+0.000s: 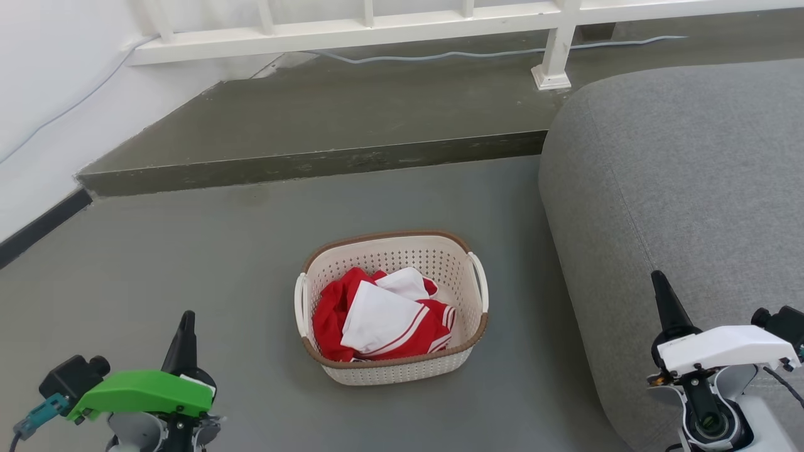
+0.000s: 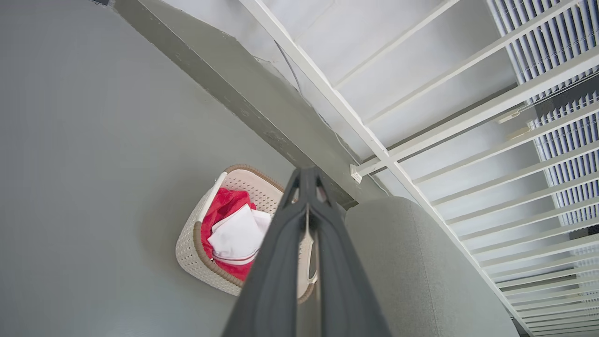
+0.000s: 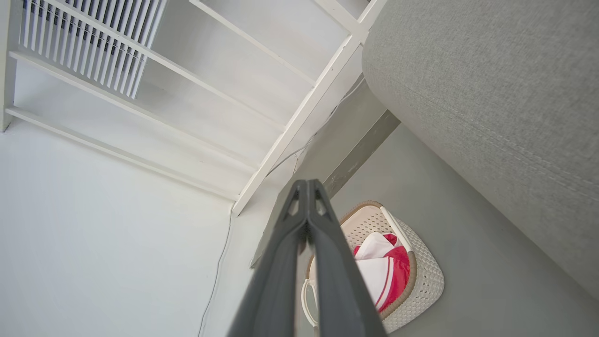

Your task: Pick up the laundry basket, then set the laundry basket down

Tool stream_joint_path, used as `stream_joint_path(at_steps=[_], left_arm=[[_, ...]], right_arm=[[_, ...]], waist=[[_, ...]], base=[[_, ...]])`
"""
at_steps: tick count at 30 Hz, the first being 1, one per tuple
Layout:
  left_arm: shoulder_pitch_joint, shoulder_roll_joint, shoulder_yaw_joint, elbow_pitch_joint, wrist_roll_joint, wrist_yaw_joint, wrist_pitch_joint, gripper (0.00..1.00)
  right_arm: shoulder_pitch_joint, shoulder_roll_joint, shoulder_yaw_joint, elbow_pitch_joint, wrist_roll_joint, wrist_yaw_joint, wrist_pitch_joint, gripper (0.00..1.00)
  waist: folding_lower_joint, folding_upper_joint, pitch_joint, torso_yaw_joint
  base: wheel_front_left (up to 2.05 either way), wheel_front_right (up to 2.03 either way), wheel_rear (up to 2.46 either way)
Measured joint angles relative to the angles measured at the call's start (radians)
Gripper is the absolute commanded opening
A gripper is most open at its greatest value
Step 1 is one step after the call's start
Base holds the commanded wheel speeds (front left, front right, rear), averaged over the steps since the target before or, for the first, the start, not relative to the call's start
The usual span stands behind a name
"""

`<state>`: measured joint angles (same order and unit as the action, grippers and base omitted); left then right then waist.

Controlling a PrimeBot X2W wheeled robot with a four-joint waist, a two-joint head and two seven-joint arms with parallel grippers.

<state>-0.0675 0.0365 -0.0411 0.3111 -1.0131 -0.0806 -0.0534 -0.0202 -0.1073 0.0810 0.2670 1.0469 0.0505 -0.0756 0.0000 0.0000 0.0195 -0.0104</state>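
The laundry basket (image 1: 402, 370) stands on the grey floor in the middle of the head view: cream perforated plastic, brown rim, a white loop handle on each short side. Red and white clothes (image 1: 380, 317) lie inside it. My left gripper (image 1: 186, 319) is at the lower left, shut and empty, well apart from the basket. At the lower right my right gripper (image 1: 658, 279) is shut and empty, in front of the sofa. The left wrist view has the basket (image 2: 189, 252) behind the pressed-together fingers (image 2: 281, 262). In the right wrist view the basket (image 3: 426, 276) sits right of the closed fingers (image 3: 281, 262).
A grey sofa (image 1: 684, 188) rises close to the right of the basket. A raised dark step (image 1: 314, 164) crosses the floor behind it, with a white railing (image 1: 352, 28) and a cable on top. A white wall (image 1: 38, 94) is at the left.
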Motion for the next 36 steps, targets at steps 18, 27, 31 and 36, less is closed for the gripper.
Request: stream_joint_path(at_steps=[18, 27, 31, 36], left_arm=[[0.0, 0.0, 0.043, -0.009, -0.206, -0.013, 0.062, 0.0], [0.0, 0.0, 0.068, -0.016, -0.309, -0.022, 0.09, 0.0], [0.0, 0.0, 0.074, -0.018, -0.347, -0.024, 0.101, 0.0], [0.0, -0.001, 0.085, -0.021, -0.4, -0.025, 0.115, 0.0]], right_arm=[[-0.013, 0.016, -0.067, 0.004, 0.199, 0.023, 0.061, 0.0], [-0.021, 0.029, -0.103, 0.007, 0.307, 0.036, 0.091, 0.0], [-0.024, 0.031, -0.113, 0.008, 0.334, 0.038, 0.098, 0.0], [-0.028, 0.037, -0.131, 0.01, 0.387, 0.046, 0.114, 0.0]], waist=[[0.0, 0.0, -0.006, 0.004], [0.0001, 0.0, -0.009, 0.006], [0.0, 0.0, -0.01, 0.006], [0.0001, 0.0, -0.012, 0.007]], base=[[0.0, 0.0, 0.0], [0.0, 0.0, 0.0], [0.0, 0.0, 0.0], [0.0, 0.0, 0.0]])
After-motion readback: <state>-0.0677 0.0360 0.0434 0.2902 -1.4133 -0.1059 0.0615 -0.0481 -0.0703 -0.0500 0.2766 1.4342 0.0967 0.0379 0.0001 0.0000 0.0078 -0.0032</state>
